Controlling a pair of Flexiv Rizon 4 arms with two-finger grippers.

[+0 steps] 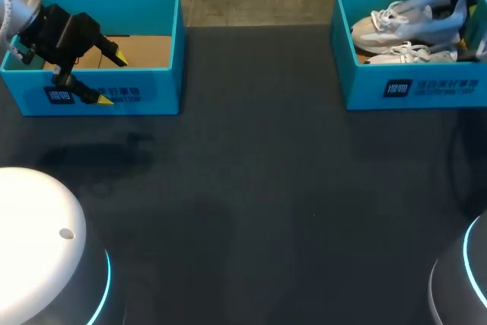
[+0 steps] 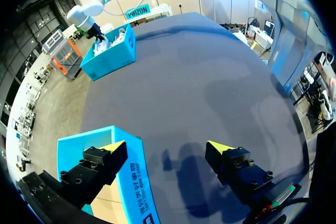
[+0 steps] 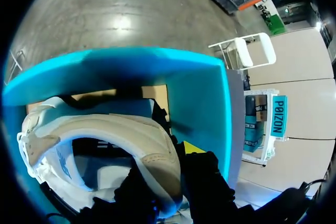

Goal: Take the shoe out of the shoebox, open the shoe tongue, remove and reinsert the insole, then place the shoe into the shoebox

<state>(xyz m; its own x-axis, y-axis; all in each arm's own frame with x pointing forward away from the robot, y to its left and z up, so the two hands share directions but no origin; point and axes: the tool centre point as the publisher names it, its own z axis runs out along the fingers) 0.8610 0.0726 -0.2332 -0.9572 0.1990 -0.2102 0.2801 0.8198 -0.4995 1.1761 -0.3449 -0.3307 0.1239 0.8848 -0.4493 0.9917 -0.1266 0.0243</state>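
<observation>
Here, right fingers (image 3: 202, 177) pinch the shoe (image 3: 121, 135) (heel) — inside shoebox (image 3: 202, 98).

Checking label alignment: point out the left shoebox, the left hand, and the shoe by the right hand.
left shoebox (image 1: 161, 85): head view, bare part of the front wall.
left hand (image 2: 165, 146): left wrist view, midway between its yellow tips.
shoe (image 3: 123, 129): right wrist view, white upper.
</observation>
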